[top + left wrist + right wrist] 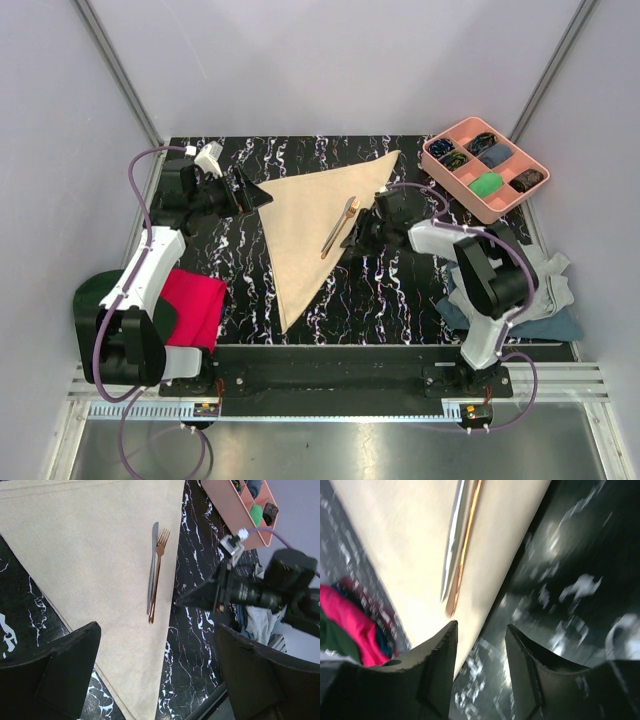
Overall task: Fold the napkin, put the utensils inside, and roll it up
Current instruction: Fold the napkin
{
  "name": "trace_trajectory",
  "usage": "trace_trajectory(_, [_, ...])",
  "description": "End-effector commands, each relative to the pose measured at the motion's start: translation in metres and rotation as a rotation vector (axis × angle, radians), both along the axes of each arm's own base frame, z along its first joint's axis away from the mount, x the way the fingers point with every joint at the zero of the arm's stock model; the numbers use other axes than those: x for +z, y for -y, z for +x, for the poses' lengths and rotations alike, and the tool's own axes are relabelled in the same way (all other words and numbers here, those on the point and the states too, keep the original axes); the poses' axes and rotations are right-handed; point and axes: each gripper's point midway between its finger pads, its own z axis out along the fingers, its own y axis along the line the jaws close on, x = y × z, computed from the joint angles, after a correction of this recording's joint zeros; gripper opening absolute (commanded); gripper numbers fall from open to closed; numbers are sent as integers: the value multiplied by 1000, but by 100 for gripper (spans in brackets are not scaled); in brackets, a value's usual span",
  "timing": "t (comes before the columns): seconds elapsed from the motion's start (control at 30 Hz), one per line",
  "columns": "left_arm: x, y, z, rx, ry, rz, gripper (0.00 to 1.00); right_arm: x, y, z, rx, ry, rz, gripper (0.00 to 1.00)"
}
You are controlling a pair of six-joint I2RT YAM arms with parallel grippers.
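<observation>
From above: napkin [315, 225] folded into a flat triangle mid-way across the black marbled table [250, 285], utensils [340, 228] lying side by side on it near the right-hand edge, handles probably toward the near side. Left gripper [258, 196] sitting just off the triangle's left corner, right gripper [352, 240] right beside the utensils at the cloth's edge. Pink divided tray [450, 134] far right, red cloth [195, 305] near left, grey and blue cloths [545, 300] near right, all well apart from the job. Left wrist view: plain matte weave, soft and floppy by the look of it, so probably best pinched at a corner or hem, not mid-sheet. Greyish knife [152, 565] and coppery fork [159, 570] thin, stiff and shiny, touching along their length. Likely light and a bit slippery, so prone to sliding once rolling starts. Jaws on this side spread wide, nothing between. Right wrist view, pretty blurry: jaws a modest gap apart and empty, poised over the cloth's edge just short of the handle ends, red cloth only a smear on the left.
</observation>
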Motion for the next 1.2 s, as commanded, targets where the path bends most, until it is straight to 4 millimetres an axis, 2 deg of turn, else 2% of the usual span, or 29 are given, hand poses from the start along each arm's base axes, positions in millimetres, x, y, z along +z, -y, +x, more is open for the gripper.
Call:
trace_trajectory(0.0, [7,0,2,6,37,1,97,26,-3,-2,-80,53,101,52])
trace_trajectory(0.2, [8,1,2,7,34,-3,98,7,-16,1,-85,7,162,45])
trace_trajectory(0.5, [8,1,2,3,34,-5,98,-13,-13,8,-108,9,120,36])
trace_trajectory(0.7, [9,1,2,1,37,-6,98,-28,-9,6,-112,-14,86,15])
trace_trajectory(0.83, [11,2,2,-2,47,-6,98,-30,-12,9,-89,-1,76,0])
trace_trajectory(1.03, [16,3,0,-7,61,-14,98,-28,-29,4,0,16,78,0])
trace_trajectory(1.17, [19,3,-1,-9,73,-14,98,-25,-37,-11,19,12,56,0])
